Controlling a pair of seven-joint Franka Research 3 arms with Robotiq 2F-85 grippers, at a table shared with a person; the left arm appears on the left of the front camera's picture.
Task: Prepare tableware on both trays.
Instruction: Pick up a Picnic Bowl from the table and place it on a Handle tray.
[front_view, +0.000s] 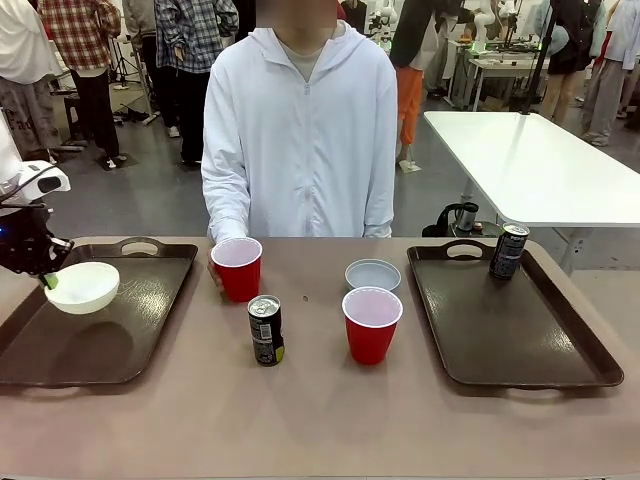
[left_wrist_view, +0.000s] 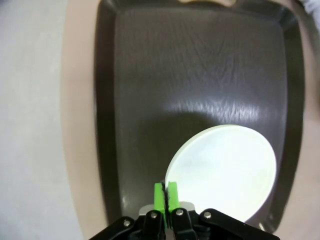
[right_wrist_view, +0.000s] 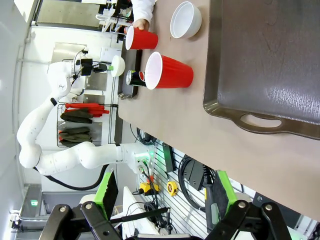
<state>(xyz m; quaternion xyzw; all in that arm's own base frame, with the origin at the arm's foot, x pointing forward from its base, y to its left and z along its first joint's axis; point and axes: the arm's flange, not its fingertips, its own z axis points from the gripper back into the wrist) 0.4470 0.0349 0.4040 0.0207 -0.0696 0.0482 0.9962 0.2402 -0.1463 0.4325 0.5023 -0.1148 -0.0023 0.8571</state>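
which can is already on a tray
The can in the right tray's far corner; the other can stands on the table itself.

So the left arm (right_wrist_view: 36, 127) comes in from the left side, bent at the elbow, wrist tipped down. Its left hand (front_view: 47, 279) is clamped tight, green pads (left_wrist_view: 159, 196) squeezed together on the rim of the white bowl (front_view: 85, 287). The right hand (right_wrist_view: 165, 176) is the opposite deal: fingers spread wide apart, wrist rolled sideways, sitting back off the near edge of the table (right_wrist_view: 165, 115).
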